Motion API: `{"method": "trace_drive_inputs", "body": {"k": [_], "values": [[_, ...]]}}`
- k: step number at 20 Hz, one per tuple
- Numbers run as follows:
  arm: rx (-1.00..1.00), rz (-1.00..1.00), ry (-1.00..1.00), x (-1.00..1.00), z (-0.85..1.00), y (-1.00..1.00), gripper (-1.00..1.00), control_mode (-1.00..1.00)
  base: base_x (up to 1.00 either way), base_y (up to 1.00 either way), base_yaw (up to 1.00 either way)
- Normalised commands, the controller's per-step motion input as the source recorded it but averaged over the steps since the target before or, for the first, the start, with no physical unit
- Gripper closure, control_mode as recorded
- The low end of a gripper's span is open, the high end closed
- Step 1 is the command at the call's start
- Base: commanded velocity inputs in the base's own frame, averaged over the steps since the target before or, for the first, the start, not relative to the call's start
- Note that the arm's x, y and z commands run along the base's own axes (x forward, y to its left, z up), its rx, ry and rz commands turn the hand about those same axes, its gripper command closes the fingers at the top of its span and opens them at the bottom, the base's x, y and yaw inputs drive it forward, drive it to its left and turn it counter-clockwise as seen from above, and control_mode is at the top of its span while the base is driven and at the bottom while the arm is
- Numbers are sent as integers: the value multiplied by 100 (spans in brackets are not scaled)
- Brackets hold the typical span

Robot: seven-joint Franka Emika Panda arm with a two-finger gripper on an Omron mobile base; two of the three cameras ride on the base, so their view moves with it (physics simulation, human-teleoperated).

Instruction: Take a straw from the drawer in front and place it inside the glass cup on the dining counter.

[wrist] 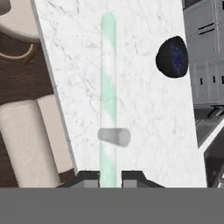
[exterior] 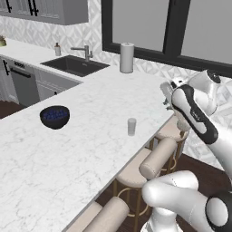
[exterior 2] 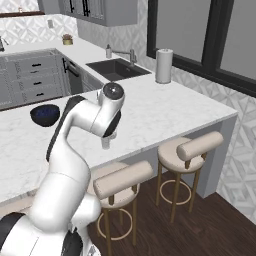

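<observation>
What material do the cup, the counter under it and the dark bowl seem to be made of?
The glass cup looks like clear greyish glass: the counter shows faintly through it. The dining counter looks like polished white marble, going by its faint grey veins, though it could be an imitation. The bowl is black with blue inside, and opaque, perhaps glazed ceramic; the pictures leave this open.

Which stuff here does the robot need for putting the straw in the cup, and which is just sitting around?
Needed:
- thin pale green-and-white straw, held in the gripper
- small clear glass cup
- white marble dining counter

Just sitting around:
- black bowl with blue inside
- white paper-towel roll
- dark sink
- beige stools
</observation>
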Motion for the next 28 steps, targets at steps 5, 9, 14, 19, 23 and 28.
{"method": "trace_drive_inputs", "body": {"k": [5, 9, 14, 19, 23, 28], "values": [[-39, 8, 13, 44, 2, 8, 100, -100, 0, 0, 0], [-69, 1, 2, 8, 0, 40, 100, -100, 0, 0, 0], [-78, 0, 0, -3, 1, 62, 100, -100, 0, 0, 0], [-61, 0, -4, 0, 6, 14, 100, -100, 0, 0, 0], [-47, -2, -28, 0, 1, 0, 100, -100, 0, 0, 0], [-24, -5, -53, 0, -8, 0, 100, -100, 0, 0, 0]]}}
